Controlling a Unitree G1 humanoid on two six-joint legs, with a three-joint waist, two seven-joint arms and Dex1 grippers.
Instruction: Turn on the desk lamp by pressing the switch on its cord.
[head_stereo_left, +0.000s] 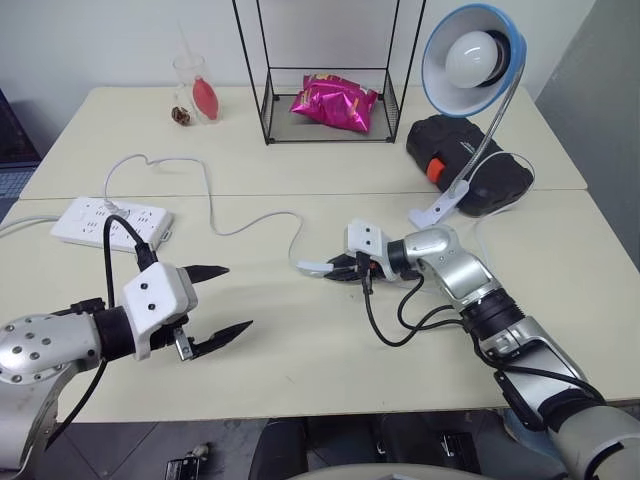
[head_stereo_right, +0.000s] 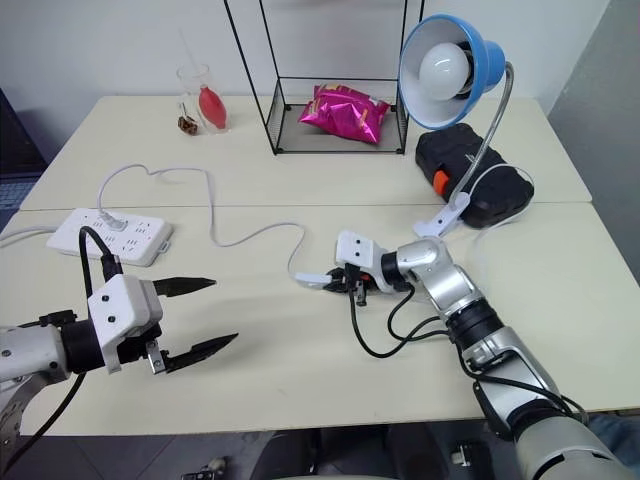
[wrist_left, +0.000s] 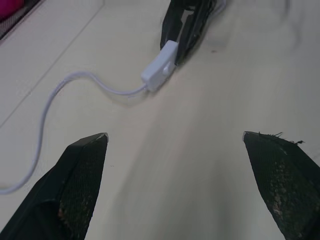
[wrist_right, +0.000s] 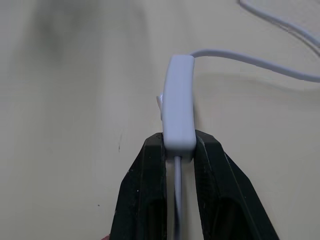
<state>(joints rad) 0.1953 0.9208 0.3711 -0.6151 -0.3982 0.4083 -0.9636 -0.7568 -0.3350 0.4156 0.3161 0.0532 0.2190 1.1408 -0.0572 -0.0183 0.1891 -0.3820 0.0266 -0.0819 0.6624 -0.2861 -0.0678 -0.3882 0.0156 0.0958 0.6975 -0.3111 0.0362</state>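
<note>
Since your right gripper (wrist_right: 179, 150) is already clamped on the tail end of the switch (wrist_right: 178, 102), which lies mid-table where the cord (head_stereo_left: 215, 215) bends toward you, hold it steady and bring the left gripper (head_stereo_left: 220, 302), jaws wide and empty, across to press the rocker. The desk lamp (head_stereo_left: 472, 58) stands clipped at the far right, its bulb looking unlit. You can see only a sliver of the rocker on the switch's side, so I judge its position unreadable; approach slowly and aim one fingertip.

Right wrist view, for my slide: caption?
Right gripper jaws shut on the white inline switch, cord trailing across the table.
</note>
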